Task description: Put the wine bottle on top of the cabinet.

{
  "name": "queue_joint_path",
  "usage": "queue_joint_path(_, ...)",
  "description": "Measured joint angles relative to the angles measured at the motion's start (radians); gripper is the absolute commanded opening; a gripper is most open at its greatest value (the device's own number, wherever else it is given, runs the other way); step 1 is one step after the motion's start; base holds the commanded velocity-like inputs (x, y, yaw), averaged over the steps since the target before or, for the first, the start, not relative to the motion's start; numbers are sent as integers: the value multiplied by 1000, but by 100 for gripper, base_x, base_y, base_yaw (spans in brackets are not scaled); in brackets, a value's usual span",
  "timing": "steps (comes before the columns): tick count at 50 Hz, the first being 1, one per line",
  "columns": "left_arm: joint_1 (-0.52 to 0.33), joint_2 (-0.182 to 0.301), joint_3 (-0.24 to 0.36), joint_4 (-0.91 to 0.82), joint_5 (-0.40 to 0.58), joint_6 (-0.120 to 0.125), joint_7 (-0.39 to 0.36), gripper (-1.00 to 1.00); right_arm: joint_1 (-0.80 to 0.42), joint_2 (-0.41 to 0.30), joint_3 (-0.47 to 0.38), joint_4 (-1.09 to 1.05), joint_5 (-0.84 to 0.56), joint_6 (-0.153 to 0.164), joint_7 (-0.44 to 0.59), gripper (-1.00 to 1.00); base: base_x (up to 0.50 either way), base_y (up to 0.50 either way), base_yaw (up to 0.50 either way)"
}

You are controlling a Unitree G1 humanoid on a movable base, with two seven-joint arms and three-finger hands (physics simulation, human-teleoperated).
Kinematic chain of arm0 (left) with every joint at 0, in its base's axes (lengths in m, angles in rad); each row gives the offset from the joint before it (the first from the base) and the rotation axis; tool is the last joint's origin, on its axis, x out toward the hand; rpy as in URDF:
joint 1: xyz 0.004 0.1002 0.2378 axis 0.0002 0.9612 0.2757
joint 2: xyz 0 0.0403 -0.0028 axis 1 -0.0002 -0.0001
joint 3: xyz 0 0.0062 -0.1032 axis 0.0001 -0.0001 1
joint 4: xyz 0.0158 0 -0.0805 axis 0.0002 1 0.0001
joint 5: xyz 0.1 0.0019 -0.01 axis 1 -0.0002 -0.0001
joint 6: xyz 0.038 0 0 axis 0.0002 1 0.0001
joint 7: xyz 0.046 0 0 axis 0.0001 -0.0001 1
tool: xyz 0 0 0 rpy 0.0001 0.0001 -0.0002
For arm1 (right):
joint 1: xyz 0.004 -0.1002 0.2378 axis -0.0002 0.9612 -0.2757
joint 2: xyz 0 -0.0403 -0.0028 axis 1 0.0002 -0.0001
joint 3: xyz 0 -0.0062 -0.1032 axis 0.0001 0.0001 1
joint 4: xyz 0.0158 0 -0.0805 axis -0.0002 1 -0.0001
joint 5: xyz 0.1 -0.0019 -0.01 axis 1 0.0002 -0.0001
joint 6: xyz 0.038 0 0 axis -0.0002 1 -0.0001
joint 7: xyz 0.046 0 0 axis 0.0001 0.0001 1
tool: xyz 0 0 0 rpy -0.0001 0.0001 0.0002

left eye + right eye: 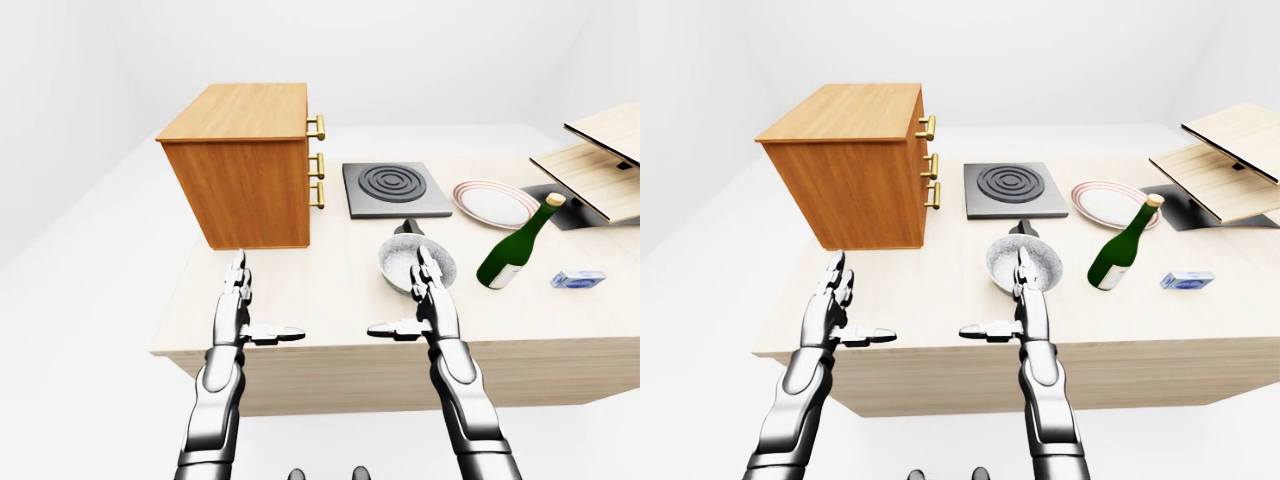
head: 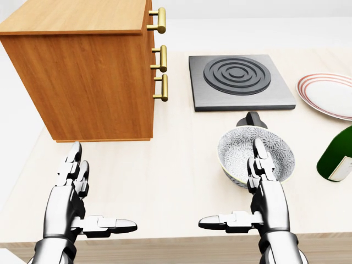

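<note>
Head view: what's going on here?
Nothing is being held. Both hands, left and right, hover open over the counter's near edge. The wine bottle stands on the counter, right of the bowl and beyond the right hand. The cabinet sits at upper left, its top bare.

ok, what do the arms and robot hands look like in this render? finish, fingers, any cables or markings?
Both arms are glossy silver-grey metal with darker grey joint bands. The left robot hand and right robot hand match: three segmented fingers each, chrome-like links with dark seams, one finger set sideways like a thumb. No cables, sleeves, or markings are visible. The forearms look smooth and rounded in the eye views.
</note>
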Motion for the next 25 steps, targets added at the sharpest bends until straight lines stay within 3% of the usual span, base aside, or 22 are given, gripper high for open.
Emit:
queue_joint_path(13,-1,-2,-1,0,0,2,1,100,2,0,3,-6,-5,2,-3,100,1,0,0)
queue_joint_path(25,2,-3,-2,-2,1,3,2,100,9,1,6,-12,-2,0,7,100,50,0,0)
